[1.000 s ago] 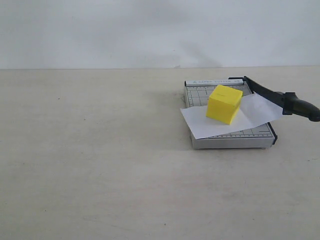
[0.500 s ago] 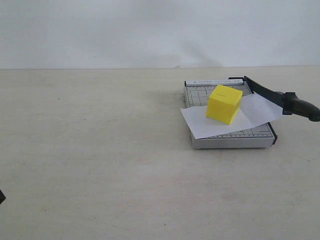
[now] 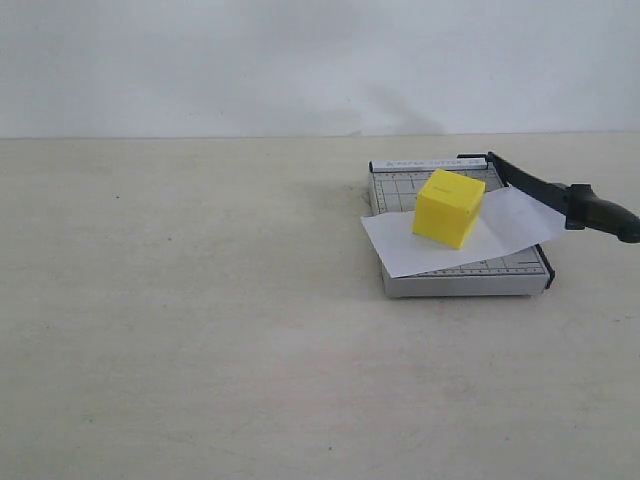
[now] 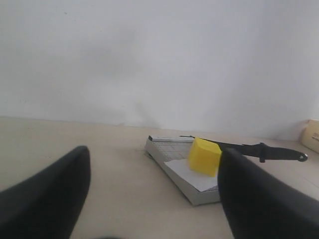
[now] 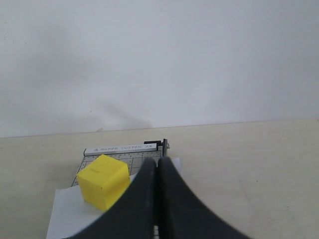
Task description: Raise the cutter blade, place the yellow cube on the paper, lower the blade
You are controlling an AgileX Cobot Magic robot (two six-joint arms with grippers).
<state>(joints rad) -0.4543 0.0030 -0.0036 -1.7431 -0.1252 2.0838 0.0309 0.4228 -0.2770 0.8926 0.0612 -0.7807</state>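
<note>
Beige table (image 3: 200, 320): yellow cube (image 3: 448, 208) on white paper (image 3: 402, 245); left jaws spread, right jaws closed.

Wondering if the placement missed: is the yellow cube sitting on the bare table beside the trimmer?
No, the yellow cube rests on the paper, which lies across the grey trimmer base.

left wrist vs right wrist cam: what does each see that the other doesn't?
Left wrist only: the left gripper, open, the cutter blade out to its handle end, and a tan object, partly cut off. Right wrist only: the right gripper, shut, and the printed title strip on the trimmer base. Both: the yellow cube sitting on the paper on the base.
</note>
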